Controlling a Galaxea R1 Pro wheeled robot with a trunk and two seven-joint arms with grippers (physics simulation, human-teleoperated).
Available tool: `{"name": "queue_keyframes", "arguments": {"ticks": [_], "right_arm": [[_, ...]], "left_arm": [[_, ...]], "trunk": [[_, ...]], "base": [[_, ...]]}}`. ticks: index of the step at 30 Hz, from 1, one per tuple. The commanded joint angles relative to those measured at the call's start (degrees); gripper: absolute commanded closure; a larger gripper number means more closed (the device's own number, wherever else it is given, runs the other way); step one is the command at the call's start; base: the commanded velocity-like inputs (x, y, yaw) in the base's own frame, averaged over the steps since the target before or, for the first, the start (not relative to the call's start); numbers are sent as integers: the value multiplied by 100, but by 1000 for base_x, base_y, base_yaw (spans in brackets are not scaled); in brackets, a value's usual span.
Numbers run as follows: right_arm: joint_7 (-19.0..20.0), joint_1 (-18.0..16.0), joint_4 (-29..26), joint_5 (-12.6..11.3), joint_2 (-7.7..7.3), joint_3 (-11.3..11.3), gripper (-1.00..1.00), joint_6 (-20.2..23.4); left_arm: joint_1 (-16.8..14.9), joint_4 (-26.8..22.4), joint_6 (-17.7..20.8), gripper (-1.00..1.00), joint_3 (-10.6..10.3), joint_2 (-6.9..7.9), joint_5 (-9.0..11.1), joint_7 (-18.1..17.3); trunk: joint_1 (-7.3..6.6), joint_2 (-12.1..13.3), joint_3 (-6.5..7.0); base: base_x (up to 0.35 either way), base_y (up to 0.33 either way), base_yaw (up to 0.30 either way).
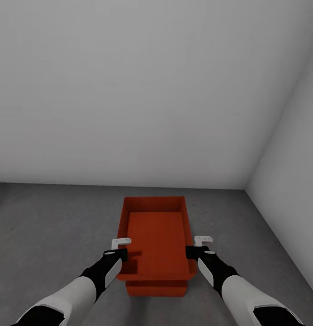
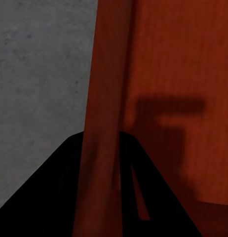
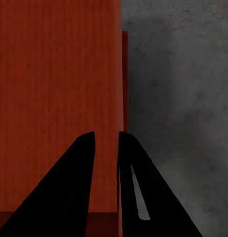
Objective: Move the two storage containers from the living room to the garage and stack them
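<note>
The garage's pale walls (image 1: 156, 90) meet in a corner to the right of the head view, above the dark grey speckled concrete floor (image 1: 48, 226); on that floor, near the corner, sits the lower storage container (image 1: 156, 288), of which a strip of red-orange wall shows beneath the one above it; the upper storage container (image 1: 156, 235) is held over it by both arms, its long axis running straight away from the robot toward the wall, its open top facing up and its inside bare.

The left gripper (image 1: 121, 252) sits on the upper bin's left long wall and the right gripper (image 1: 196, 250) on its right long wall, both close to the near end; so the load lies between the two claws, neither arm being nearer than the other.

In the left wrist view the red wall (image 2: 101, 148) passes between the dark fingers (image 2: 50, 192), which are closed down onto it; in the right wrist view the fingers (image 3: 69, 187) stand with a narrow gap, the bin's right wall (image 3: 117, 98) running into it, so that claw looks pinched on the rim as well.

Judged from the head view, the upper bin is about square over the lower one, though whether it already rests on it cannot be told; the coming move seems to turn on keeping the two long axes aligned while lowering and letting go.
</note>
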Motion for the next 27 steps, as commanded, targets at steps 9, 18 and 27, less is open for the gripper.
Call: {"name": "queue_keyframes", "arguments": {"ticks": [9, 18, 27], "right_arm": [[-3, -1, -3, -9, -5, -164, 100, 38], [-2, -1, -3, -9, -5, -164, 100, 44], [-3, -1, -3, -9, -5, -164, 100, 43]], "left_arm": [[-4, -38, -27, 100, 336, 255, -107, 53], [-4, -38, -27, 100, 336, 255, -107, 50], [-4, -38, -27, 100, 336, 255, -107, 52]], "trunk": [[198, -365, -167], [396, -726, -328], [571, -1047, -472]], "base": [[0, 0, 0], [0, 0, 0], [0, 0, 0]]}}
